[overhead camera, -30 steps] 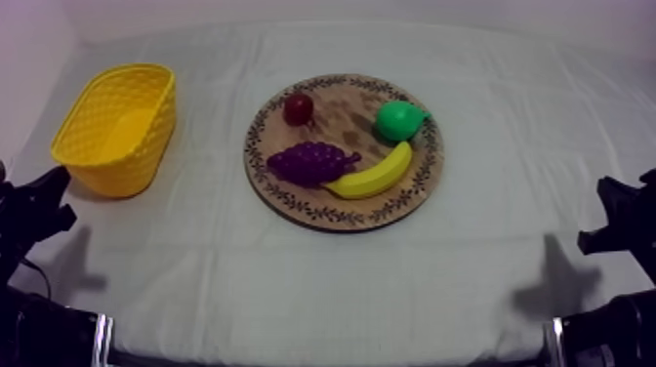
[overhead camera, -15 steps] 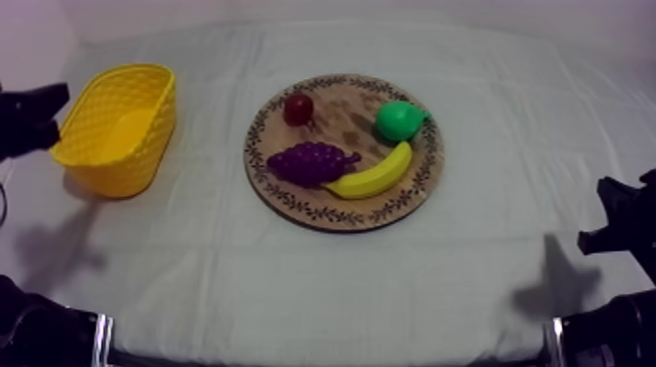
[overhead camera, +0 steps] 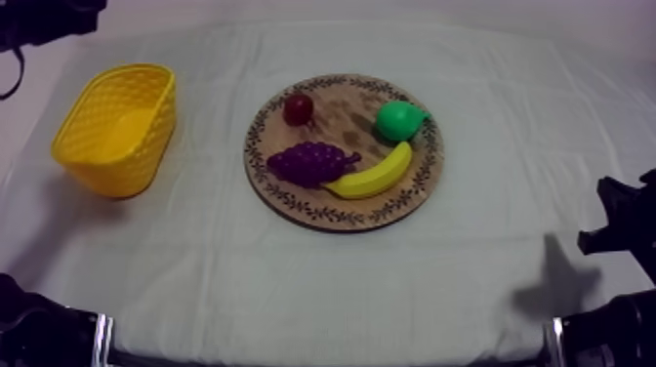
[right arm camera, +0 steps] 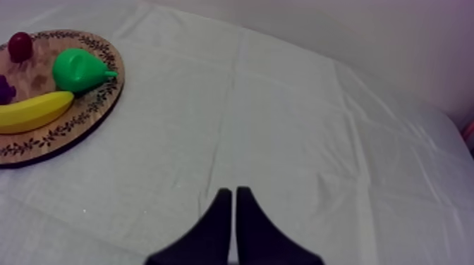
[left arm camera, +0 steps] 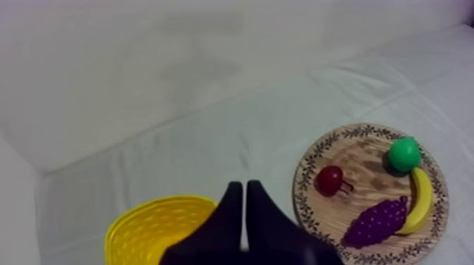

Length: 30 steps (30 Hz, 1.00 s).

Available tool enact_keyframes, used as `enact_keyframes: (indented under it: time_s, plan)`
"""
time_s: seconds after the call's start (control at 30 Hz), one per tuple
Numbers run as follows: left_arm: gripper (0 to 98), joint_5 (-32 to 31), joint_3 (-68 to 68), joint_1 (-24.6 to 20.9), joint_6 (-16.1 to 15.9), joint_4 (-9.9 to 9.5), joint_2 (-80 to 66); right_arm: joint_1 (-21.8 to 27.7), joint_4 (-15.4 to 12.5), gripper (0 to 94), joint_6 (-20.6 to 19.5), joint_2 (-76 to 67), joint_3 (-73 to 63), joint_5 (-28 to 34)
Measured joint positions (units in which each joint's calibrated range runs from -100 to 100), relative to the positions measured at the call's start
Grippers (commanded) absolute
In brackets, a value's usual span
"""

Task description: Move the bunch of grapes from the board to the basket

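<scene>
The purple bunch of grapes [overhead camera: 310,162] lies on the round wooden board [overhead camera: 344,109], left of centre and touching the banana [overhead camera: 373,174]. The yellow basket [overhead camera: 117,127] stands at the table's left with nothing visible inside. My left arm [overhead camera: 41,18] hangs high at the far left, behind the basket. Its gripper [left arm camera: 244,201] is shut on nothing and is above the basket [left arm camera: 159,225], well away from the grapes [left arm camera: 377,220]. My right gripper [right arm camera: 233,204], also shut on nothing, rests low at the right edge [overhead camera: 617,217], over bare cloth.
A green pear [overhead camera: 400,120] and a small red fruit [overhead camera: 299,107] share the board's far half. In the right wrist view the pear [right arm camera: 79,70] and banana [right arm camera: 35,113] lie near the board's rim [right arm camera: 42,144]. Bare cloth surrounds the board and basket.
My left arm has risen from the lower left edge, past the basket's left side, to the upper left corner. The right arm and the fruit have not moved.
</scene>
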Motion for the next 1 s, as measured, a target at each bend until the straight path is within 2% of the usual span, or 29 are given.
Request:
enact_keyframes:
  time_s: [0.33,0.67,1.0]
  plan:
    - [0.0,1.84,-9.13,2.88,-2.83,0.38,11.74,0.0,0.0,0.3,0.0,0.0,0.0,0.0]
    - [0.0,10.96,-21.83,5.37,-6.94,1.39,26.4,0.0,0.0,0.3,0.0,0.0,0.0,0.0]
    - [0.0,13.96,-29.77,9.31,-9.99,2.0,41.87,0.0,0.0,0.3,0.0,0.0,0.0,0.0]
